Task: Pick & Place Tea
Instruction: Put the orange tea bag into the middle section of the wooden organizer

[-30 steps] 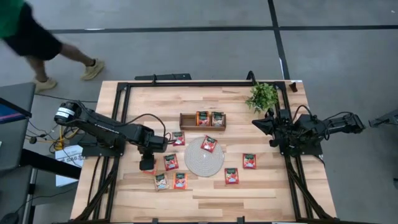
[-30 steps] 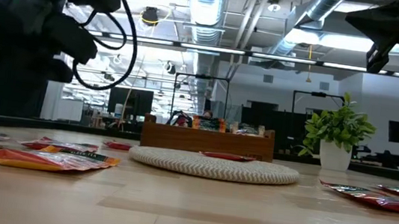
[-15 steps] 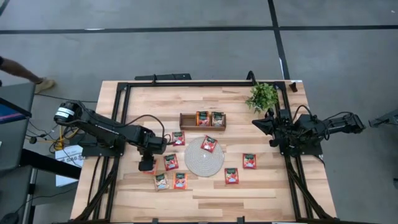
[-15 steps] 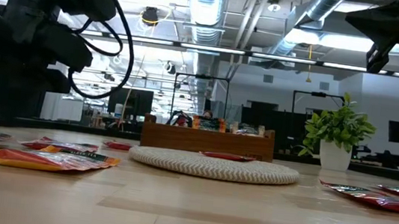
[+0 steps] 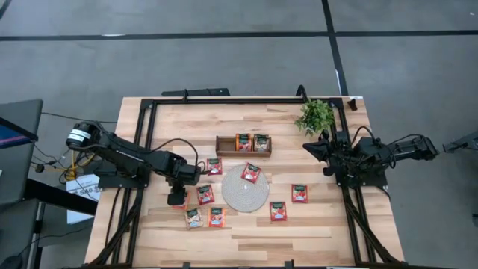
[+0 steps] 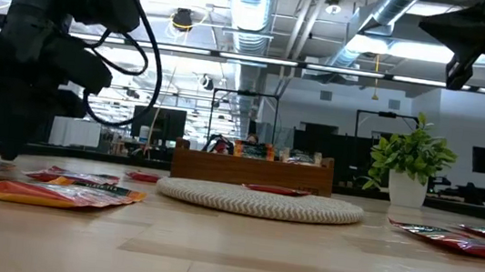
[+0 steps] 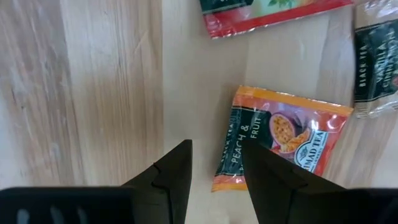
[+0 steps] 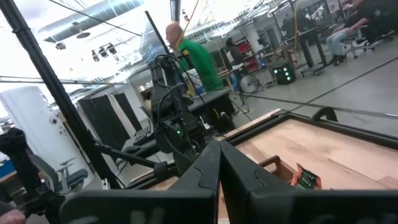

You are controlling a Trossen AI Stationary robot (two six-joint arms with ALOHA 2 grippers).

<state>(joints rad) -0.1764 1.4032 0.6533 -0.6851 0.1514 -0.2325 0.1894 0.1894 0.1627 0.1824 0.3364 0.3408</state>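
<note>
surface: pale wooden plank table (image 5: 314,232) inside a black metal frame, on grey floor; open office hall behind. flat square red-orange tea sachets (image 5: 205,194) lie around and on the round grey-beige woven mat (image 5: 231,196); two sit in the brown wooden tray (image 5: 224,146). front table edge has free room. left gripper (image 7: 214,168), fingers spread, is low over an orange peach sachet (image 7: 283,134). right gripper (image 8: 219,163), fingers pressed together, waits near the small green potted plant (image 5: 315,116). the person seen earlier on the floor is still beyond the table's left side.

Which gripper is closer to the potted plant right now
Right. The right gripper sits just beside the plant at the table's right edge; the left gripper is far across the table, over a tea sachet.
</note>
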